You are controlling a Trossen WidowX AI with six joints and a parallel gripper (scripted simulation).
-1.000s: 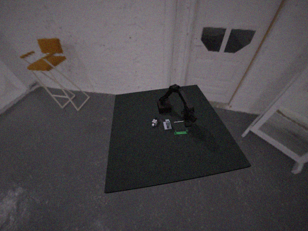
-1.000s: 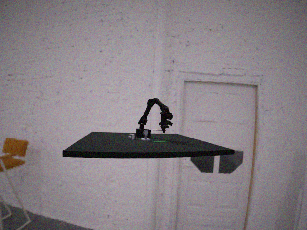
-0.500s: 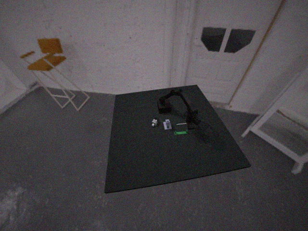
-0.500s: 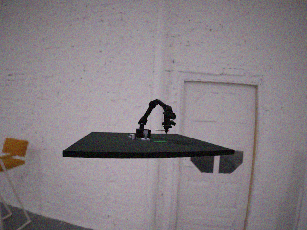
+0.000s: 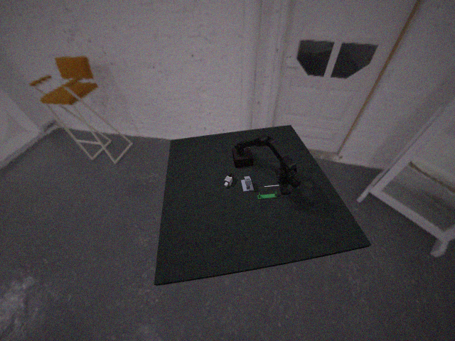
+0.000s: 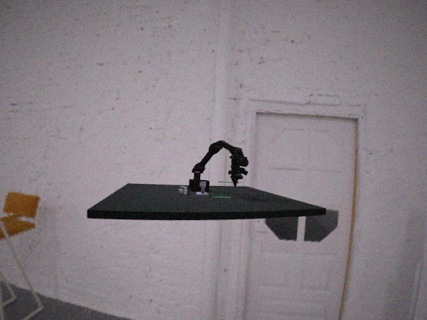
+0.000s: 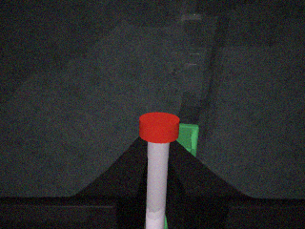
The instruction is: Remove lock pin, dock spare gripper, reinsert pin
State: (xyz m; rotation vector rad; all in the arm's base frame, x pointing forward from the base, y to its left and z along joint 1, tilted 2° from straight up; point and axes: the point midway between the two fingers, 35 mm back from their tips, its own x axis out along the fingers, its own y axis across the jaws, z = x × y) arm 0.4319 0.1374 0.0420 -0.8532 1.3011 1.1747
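Note:
My gripper (image 5: 284,190) (image 6: 235,185) (image 7: 154,139) is shut on the lock pin (image 5: 271,185) (image 6: 225,181) (image 7: 157,181), close to its red head. The pin is white, roughly level and above the mat, clear of the mount. Its thin end points toward the mount (image 5: 243,186) (image 6: 201,193), a pale base with a grey upright socket, left of the gripper in the top and exterior views. The socket's hole is too small to make out. The spare gripper (image 5: 228,180) (image 6: 183,190), white with a dark part, stands apart on the mat, left of the mount.
A green holder (image 5: 267,196) (image 6: 221,197) (image 7: 191,138) with raised ends lies on the dark mat (image 5: 205,234) (image 6: 165,203), right of the mount. It is below the pin, partly hidden behind it in the wrist view. The arm's base stands behind the mount.

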